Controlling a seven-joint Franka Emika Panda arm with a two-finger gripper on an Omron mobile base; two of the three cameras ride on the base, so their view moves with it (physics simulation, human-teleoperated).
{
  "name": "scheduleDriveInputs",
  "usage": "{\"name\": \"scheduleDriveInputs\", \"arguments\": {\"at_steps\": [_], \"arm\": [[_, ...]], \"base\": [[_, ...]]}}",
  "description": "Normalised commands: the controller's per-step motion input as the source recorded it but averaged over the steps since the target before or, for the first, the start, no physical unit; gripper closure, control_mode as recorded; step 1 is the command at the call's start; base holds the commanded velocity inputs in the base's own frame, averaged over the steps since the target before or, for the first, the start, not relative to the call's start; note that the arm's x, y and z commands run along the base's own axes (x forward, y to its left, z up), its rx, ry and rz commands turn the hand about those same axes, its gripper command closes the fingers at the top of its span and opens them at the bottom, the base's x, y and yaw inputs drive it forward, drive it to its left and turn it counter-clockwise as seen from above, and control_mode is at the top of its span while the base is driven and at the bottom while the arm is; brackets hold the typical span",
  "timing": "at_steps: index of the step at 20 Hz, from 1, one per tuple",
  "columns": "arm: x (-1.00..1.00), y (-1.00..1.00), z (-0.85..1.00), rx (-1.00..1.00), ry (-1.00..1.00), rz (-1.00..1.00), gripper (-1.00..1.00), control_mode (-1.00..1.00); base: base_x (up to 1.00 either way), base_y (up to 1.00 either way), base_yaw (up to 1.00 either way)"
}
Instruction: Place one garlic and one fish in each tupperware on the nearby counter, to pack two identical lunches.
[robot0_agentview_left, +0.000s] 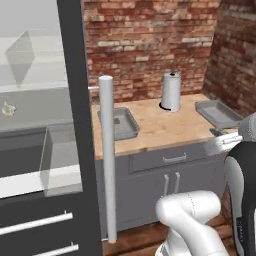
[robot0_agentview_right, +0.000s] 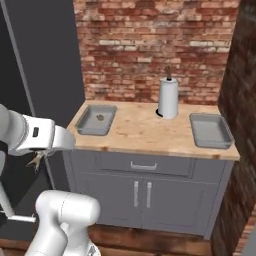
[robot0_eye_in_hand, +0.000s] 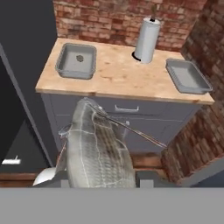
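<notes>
A silver-grey fish (robot0_eye_in_hand: 98, 153) fills the lower hand view, held close under the camera with my gripper (robot0_agentview_right: 37, 154) shut on it; the fingertips show on either side of it. The gripper hangs left of and below the counter (robot0_agentview_right: 145, 132) edge, in front of the dark fridge side. The left tupperware (robot0_agentview_right: 95, 120) holds a small dark-looking item (robot0_eye_in_hand: 80, 57) that I cannot tell apart as a garlic. The right tupperware (robot0_agentview_right: 211, 130) looks bare inside. A small cream garlic (robot0_agentview_left: 7, 108) lies on a fridge shelf.
A white paper-towel roll (robot0_agentview_right: 168, 97) stands at the back of the counter between the tubs. The open fridge door edge with its tall white handle (robot0_agentview_left: 107, 155) stands left of the counter. Brick walls close the back and right side.
</notes>
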Motion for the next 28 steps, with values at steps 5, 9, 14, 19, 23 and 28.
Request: {"name": "scheduleDriveInputs", "arguments": {"at_steps": [5,9,14,19,23,28], "arm": [[0.0,0.0,0.0,0.0,0.0,0.0,1.0,1.0],[0.0,0.0,0.0,0.0,0.0,0.0,1.0,1.0],[0.0,0.0,0.0,0.0,0.0,0.0,1.0,1.0],[0.07,0.0,0.0,0.0,0.1,0.0,1.0,-1.0],[0.0,0.07,-0.16,0.0,0.13,0.0,1.0,-1.0],[0.0,0.39,-0.27,0.14,0.02,0.03,1.0,-1.0]], "base": [[1.0,-0.3,0.0],[0.96,-0.23,0.0],[0.72,-0.06,0.0],[0.0,0.0,0.0],[0.0,0.0,0.0],[0.0,0.0,0.0]]}}
